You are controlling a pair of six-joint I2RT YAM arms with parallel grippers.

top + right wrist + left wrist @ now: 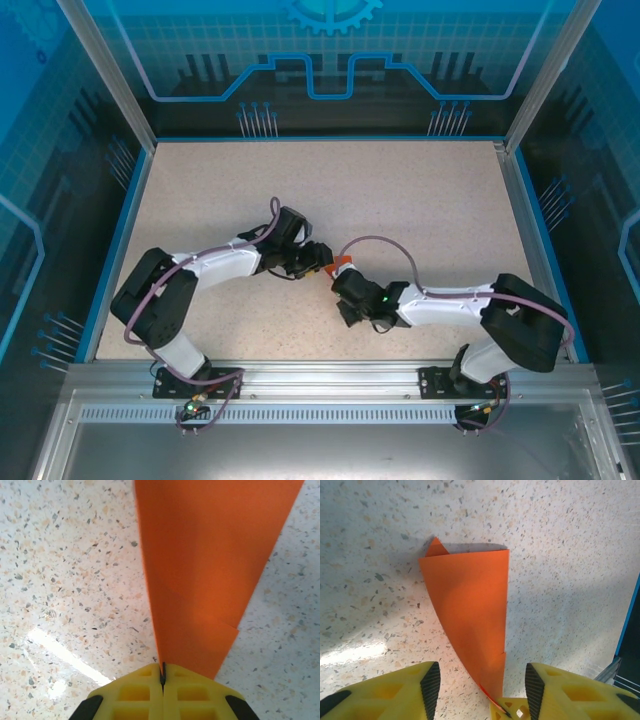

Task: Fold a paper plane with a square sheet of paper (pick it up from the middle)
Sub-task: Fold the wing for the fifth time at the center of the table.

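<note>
Right end effector (162,676) is clamped on orange paper (210,555) tip. Left end effector (483,682) is held parted astride it; long axis is pointed up-frame.

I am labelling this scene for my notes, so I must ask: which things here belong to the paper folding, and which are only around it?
For the job:
- folded orange paper
- right gripper, shut on the paper
- left gripper, open, with the paper's narrow end between its fingers

Not for the job:
- speckled table
- blue walls
</note>
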